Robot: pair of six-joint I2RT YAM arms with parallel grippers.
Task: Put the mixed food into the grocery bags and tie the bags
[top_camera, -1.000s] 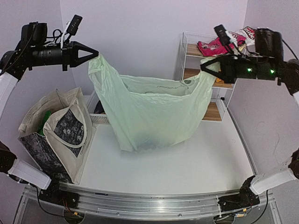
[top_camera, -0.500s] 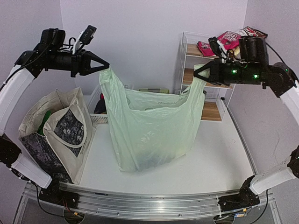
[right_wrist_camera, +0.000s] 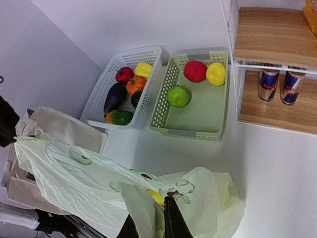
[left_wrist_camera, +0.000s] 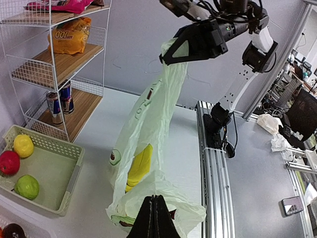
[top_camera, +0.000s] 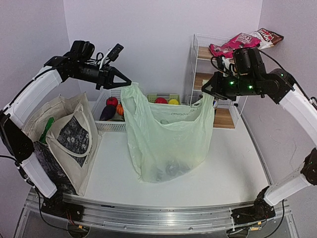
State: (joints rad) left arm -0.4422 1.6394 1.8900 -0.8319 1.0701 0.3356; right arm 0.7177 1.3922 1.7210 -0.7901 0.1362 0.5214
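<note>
white desk (top_camera: 223, 163) carries two bags, one cream tote (top_camera: 64, 134) at left and one pale-green plastic bag (top_camera: 168, 134) mid-desk, which i see strung between two raised arms, left claw (top_camera: 126, 82) clenched on one handle and right claw (top_camera: 205, 91) opening slightly at the other.

White basket (right_wrist_camera: 141, 54) of produce sits beside green basket (right_wrist_camera: 205, 111), near wire shelf (right_wrist_camera: 270, 29).

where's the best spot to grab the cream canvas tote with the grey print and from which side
Probably the strap loop of the cream canvas tote, pinched from above. The tote stands upright with its mouth open upward, and that loop droops free over the dark grey printed panel: thin enough for an end effector to close around, while the limp walls offer nothing firm.
</note>
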